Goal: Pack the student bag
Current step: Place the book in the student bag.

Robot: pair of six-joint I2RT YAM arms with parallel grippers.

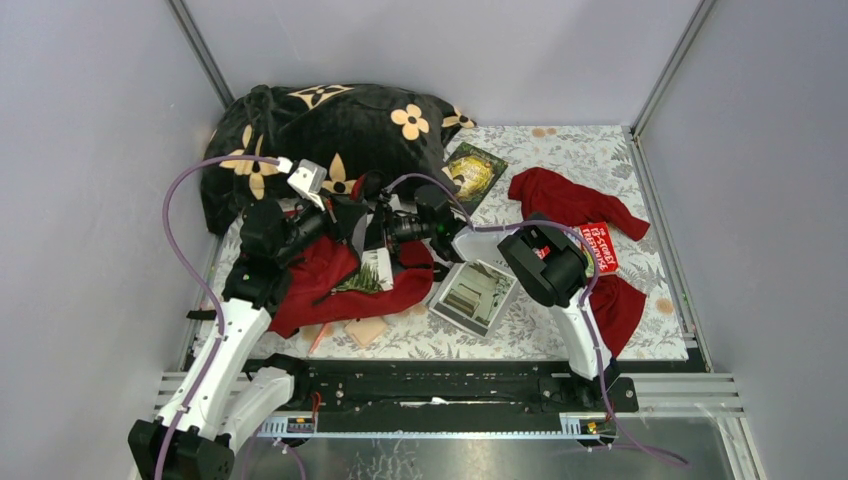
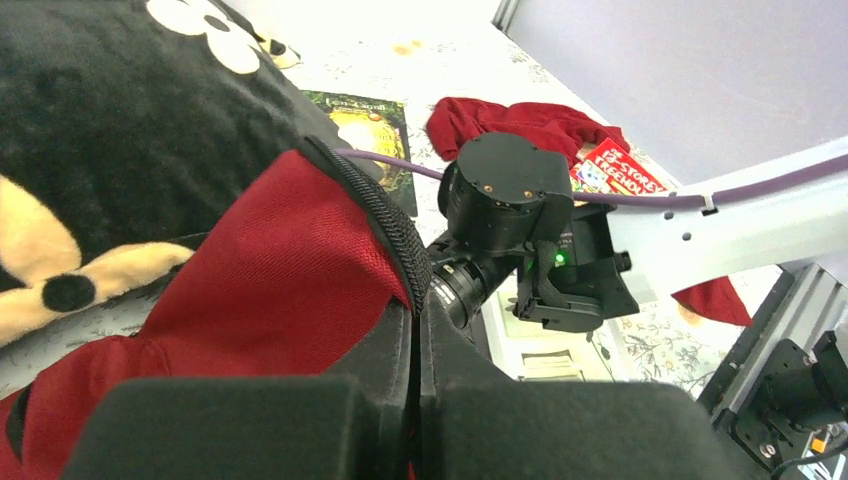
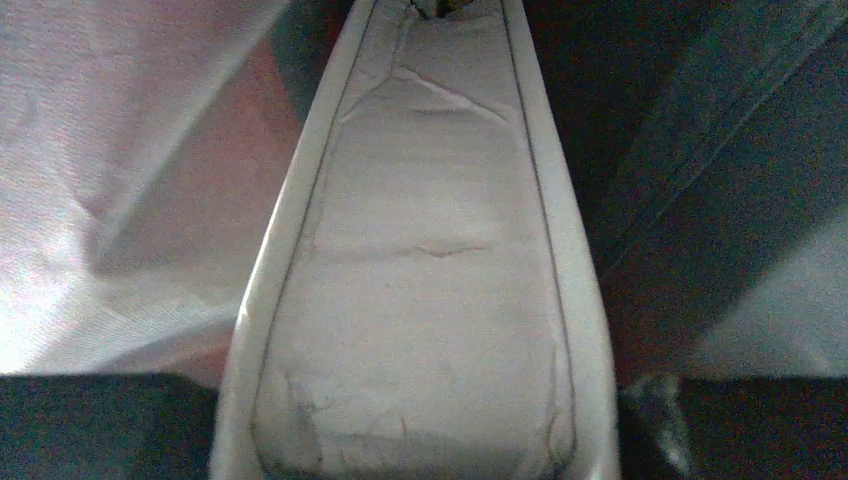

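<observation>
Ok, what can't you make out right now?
- Top view: both arms cover the opening of the student bag, so its inside is hidden.
- Right wrist view: the white creased object is too close, and too cut off by the edges, to identify.
- Top view: the flat tan item is too small to identify.

There is one student bag (image 1: 312, 285). There is one black blanket with flowers (image 1: 330, 130). There are four books: one green book (image 1: 475, 172), one photo book, one white book and one red book. There is one red cloth (image 1: 565, 200) and one tan square (image 1: 366, 331). There are two robot arms: the left arm (image 1: 225, 350) and the right arm (image 1: 575, 330).
</observation>
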